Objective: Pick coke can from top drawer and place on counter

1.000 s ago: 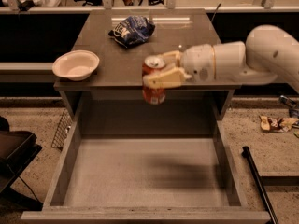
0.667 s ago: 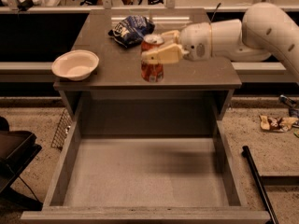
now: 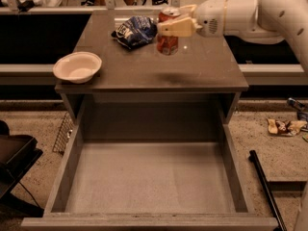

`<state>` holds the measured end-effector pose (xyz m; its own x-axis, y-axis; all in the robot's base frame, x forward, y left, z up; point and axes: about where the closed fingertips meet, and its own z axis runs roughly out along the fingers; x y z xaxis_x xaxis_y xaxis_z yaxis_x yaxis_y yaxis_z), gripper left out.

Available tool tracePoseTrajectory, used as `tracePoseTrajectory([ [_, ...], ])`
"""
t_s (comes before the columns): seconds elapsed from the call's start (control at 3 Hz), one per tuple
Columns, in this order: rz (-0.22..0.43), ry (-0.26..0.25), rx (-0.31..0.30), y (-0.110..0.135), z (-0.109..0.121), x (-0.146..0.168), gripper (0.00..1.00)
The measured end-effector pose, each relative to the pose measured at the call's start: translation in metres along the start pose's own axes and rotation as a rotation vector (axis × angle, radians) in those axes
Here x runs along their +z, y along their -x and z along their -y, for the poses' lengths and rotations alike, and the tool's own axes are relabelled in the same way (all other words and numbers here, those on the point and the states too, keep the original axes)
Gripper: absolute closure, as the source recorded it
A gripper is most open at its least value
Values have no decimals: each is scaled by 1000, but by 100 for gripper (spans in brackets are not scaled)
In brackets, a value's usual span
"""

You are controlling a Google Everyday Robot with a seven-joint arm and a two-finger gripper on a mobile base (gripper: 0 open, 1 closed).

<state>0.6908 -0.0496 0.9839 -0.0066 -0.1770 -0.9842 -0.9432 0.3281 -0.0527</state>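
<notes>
The gripper [image 3: 166, 27] has its jaws clamped on the can [image 3: 167, 43], upright, top up, in the air above the surface's [image 3: 144, 69] front half.

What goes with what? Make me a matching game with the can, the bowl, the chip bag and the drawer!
1 coke can
2 bowl
3 chip bag
4 top drawer

A pulled open
B white, at the front corner of the counter
C held by the gripper above the counter's front half
D blue and white, toward the counter's back

Pairs: 1-C, 2-B, 3-D, 4-A
</notes>
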Motion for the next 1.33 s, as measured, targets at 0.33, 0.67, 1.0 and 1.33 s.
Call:
tracePoseTrajectory([
  [0.33, 18, -192, -9, -14, 36, -45, 100],
  [0.67, 7, -319, 8, -49, 49, -76, 100],
  [1.0, -22, -373, 29, -85, 56, -84, 100],
  [1.33, -79, -376, 34, -108, 60, -76, 100],
])
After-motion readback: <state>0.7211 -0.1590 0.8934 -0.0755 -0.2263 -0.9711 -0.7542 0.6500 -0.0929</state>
